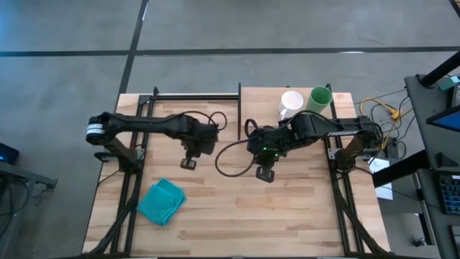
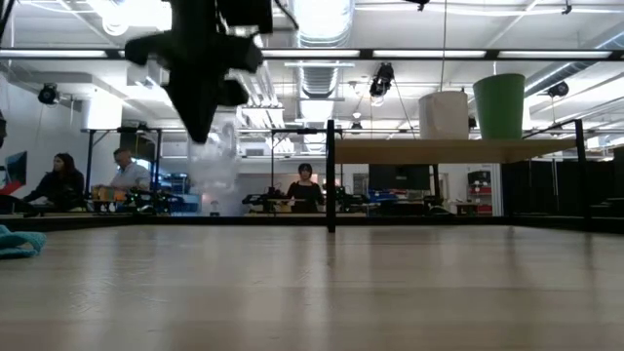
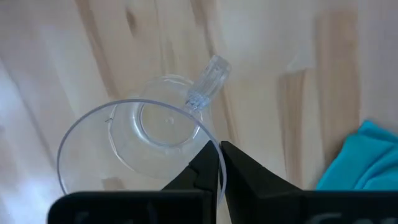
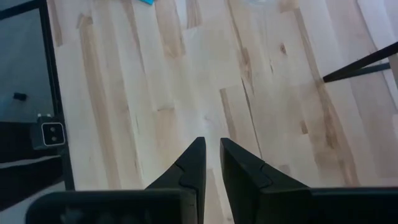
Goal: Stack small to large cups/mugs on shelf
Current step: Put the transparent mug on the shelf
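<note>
My left gripper (image 1: 189, 162) is shut on the small clear glass (image 3: 146, 140), which hangs well above the tabletop in the low view (image 2: 215, 161). A clear stub (image 3: 209, 81) sticks out from the glass's side. The white mug (image 1: 290, 103) and the green cup (image 1: 320, 99) stand side by side on the raised light-wood shelf (image 1: 259, 101) at the table's far right. They also show in the low view as the mug (image 2: 444, 113) and the cup (image 2: 499, 105). My right gripper (image 1: 266, 173) is shut and empty over the middle of the table. My left gripper pinches the glass's rim (image 3: 219, 163) between its two fingers, one finger inside the mouth and one outside. The fingers come from above, pointing down. The glass hangs below them, mouth up, lifted clear of the table.
A teal cloth (image 1: 161, 201) lies on the near left of the tabletop. The shelf's black posts (image 2: 331, 175) stand at mid-table and along the far edge. Black cables loop above the table by my right arm (image 1: 230, 155). People sit in the room behind (image 2: 305, 185).
</note>
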You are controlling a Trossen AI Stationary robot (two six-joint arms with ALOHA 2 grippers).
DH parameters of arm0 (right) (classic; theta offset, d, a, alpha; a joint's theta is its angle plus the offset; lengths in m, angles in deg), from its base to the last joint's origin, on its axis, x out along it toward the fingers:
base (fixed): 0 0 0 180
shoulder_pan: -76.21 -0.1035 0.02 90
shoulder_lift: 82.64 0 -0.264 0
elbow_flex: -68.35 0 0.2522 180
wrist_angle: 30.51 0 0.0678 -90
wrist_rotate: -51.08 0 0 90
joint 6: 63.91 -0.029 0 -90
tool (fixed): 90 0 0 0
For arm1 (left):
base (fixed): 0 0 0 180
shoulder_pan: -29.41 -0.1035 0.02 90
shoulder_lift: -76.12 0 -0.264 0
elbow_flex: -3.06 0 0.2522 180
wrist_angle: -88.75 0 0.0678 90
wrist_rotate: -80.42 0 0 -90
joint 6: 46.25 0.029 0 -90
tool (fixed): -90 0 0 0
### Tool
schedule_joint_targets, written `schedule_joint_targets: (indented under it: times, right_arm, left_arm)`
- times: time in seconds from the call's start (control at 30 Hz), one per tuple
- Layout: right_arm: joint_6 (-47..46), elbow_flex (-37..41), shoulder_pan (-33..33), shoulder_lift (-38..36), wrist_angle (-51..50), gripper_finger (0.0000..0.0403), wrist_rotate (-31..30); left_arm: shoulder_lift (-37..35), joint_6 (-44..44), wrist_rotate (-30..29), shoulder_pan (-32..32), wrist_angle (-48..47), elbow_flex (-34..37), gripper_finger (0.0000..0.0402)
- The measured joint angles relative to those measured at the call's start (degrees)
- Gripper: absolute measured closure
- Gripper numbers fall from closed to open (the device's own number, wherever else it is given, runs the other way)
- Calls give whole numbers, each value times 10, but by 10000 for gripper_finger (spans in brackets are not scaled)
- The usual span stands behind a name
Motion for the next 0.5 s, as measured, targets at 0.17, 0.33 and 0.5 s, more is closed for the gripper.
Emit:
schedule_joint_targets:
  times: [0.17,0.33,0.5]
  right_arm:
    - [17,0,0,0,0,360,-1]
    - [23,0,3,-6,-18,360,-46]
    - [-9,-9,16,-34,-79,360,-150]
  left_arm:
    - [-38,-33,-14,18,0,-56,401]
    - [-50,-48,-32,16,1,-152,401]
    - [-16,-48,-59,13,1,-275,401]
